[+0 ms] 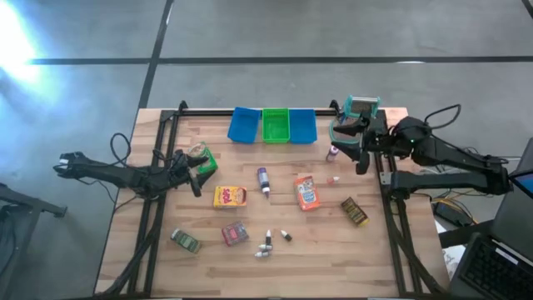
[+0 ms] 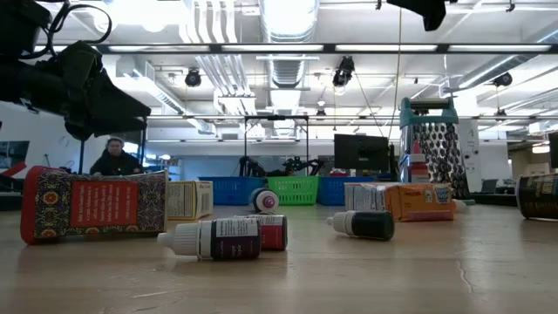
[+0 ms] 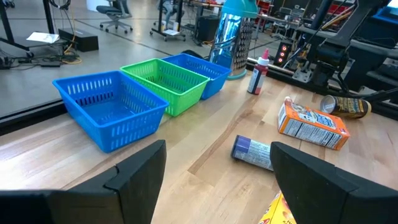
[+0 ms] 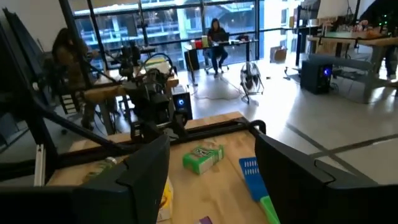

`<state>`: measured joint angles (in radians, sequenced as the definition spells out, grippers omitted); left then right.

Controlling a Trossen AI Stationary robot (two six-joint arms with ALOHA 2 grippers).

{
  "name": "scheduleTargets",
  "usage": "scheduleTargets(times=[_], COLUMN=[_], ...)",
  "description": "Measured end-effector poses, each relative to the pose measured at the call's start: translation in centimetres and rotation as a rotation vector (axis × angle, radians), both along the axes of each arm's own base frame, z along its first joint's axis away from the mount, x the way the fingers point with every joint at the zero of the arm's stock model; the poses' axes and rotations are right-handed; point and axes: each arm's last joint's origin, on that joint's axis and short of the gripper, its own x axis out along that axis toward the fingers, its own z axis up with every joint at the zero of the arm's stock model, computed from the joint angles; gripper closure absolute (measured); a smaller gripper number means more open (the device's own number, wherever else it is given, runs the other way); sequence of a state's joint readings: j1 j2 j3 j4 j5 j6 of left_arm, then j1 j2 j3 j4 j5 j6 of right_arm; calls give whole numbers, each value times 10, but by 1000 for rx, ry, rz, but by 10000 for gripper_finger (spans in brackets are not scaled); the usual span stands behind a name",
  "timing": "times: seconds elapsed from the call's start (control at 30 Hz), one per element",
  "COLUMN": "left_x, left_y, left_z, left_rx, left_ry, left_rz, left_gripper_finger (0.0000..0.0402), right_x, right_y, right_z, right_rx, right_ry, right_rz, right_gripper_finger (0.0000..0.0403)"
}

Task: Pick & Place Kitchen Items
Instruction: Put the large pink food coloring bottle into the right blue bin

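The kitchen items lie scattered on the wooden table point(image 1: 275, 267): a yellow-red box point(image 1: 231, 197), an orange box point(image 1: 306, 192), a purple bottle point(image 1: 263, 179), a brown can point(image 1: 354, 211), a red packet point(image 1: 235, 234) and small bottles point(image 1: 268, 243). A green packet point(image 1: 204, 157) lies at the left. My left gripper point(image 1: 197, 175) stands low and open beside it, with nothing between its fingers point(image 3: 217, 180). My right gripper point(image 1: 356, 152) is raised at the far right, pointing level toward the table's left. It is open and empty point(image 4: 211, 180). Below it stands a dark red bottle with a pink cap point(image 1: 334, 152).
Two blue bins point(image 1: 244, 125) point(image 1: 302, 125) with a green bin point(image 1: 276, 125) between them stand in a row at the far edge. A metal grater with a teal handle point(image 1: 362, 108) stands at the far right, close to my right gripper. People sit in the room beyond.
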<state>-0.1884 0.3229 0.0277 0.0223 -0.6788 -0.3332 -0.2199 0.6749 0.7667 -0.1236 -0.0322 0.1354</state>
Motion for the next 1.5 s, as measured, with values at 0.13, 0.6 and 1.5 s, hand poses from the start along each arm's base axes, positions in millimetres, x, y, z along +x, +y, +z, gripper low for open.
scheduleTargets(times=[0.13, 0.6, 1.5], left_x=[0, 0, 0], left_y=[0, 0, 0], left_z=[0, 0, -1], left_rx=[-1, -1, 17], left_ry=[0, 0, 27], left_rz=[-3, -3, -23], left_gripper_finger=[108, 108, 108], right_x=[3, 22, 18], right_y=[-1, 6, 33], right_z=[1, -10, -55], right_rx=[17, 70, 172], right_ry=[103, 453, 842], right_rz=[-5, -120, -356], right_gripper_finger=[182, 205, 266])
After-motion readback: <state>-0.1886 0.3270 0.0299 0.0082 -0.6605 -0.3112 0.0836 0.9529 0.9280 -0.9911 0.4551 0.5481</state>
